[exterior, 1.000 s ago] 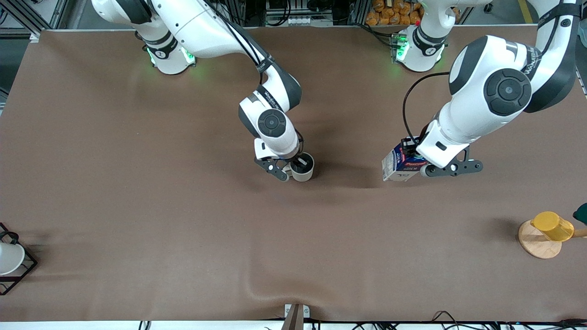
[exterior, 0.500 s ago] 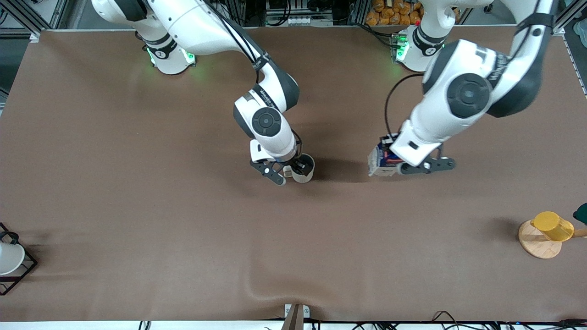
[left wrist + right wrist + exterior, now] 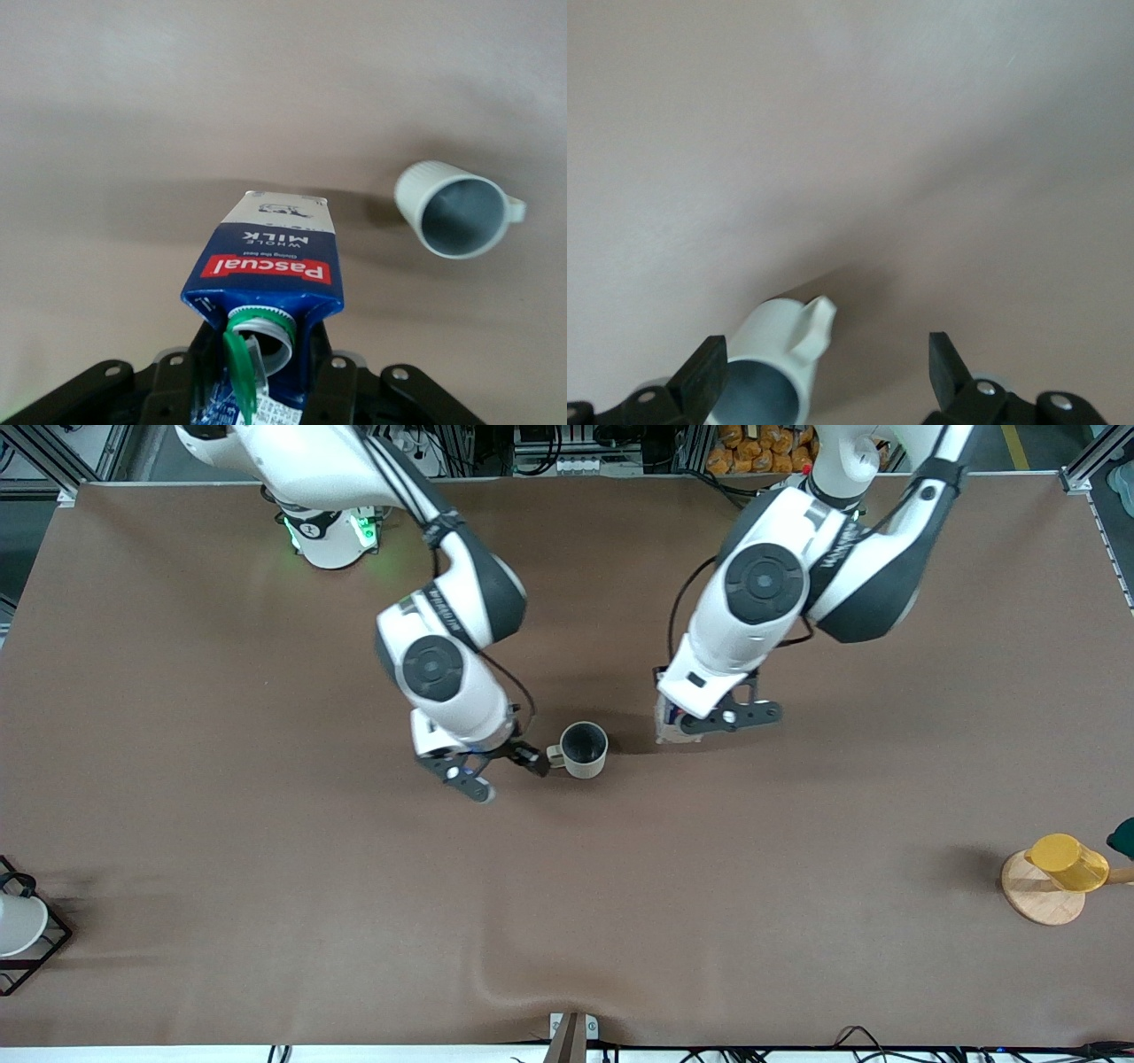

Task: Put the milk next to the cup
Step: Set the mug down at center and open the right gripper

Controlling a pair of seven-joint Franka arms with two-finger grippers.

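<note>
The Pascual whole milk carton (image 3: 266,266) is clamped in the left claw (image 3: 700,722), near the cup (image 3: 584,749) on the side toward the left arm's end of the surface (image 3: 266,912). In the front view the wrist hides nearly all of it; whether its base touches the surface cannot be told. The red band reads "Pascual" (below it "WHOLE MILK"). The right claw (image 3: 507,772) gapes wide and empty just beside the cup's handle.
</note>
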